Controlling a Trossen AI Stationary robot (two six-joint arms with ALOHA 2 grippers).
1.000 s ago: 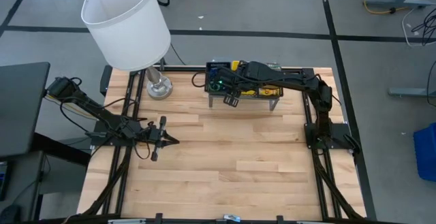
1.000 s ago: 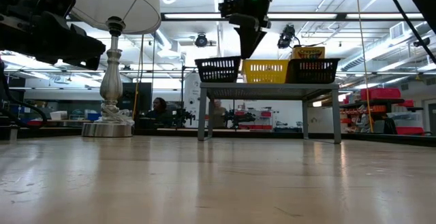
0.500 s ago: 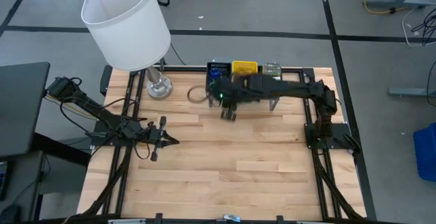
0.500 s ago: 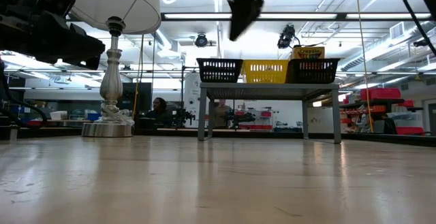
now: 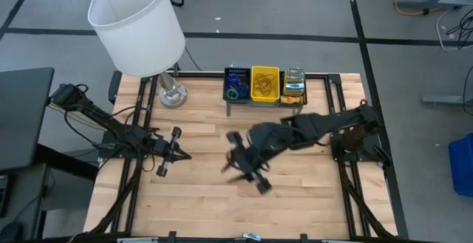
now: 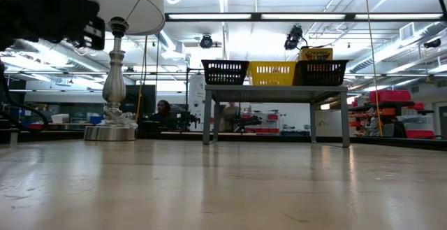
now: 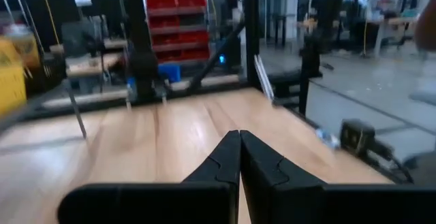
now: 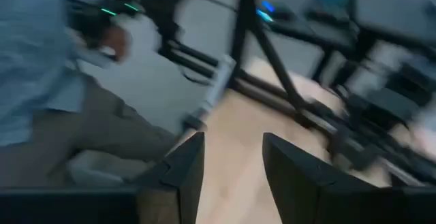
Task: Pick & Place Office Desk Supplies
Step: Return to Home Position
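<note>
three trays (image 5: 265, 83) sit on the shelf (image 6: 276, 92); before it the right claw (image 8: 233, 139) hangs open, empty; well left, left claw (image 7: 240, 134) closed.

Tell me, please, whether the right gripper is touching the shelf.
Apart. The high view shows the right gripper out over the table, well clear of the shelf.

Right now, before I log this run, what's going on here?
Nothing is held. On the shelf at the back of the table sit a black bin, a yellow bin and a crayon bin, side by side. The right claw hangs open and empty over mid-table; the left claw is shut, at the left edge.
</note>
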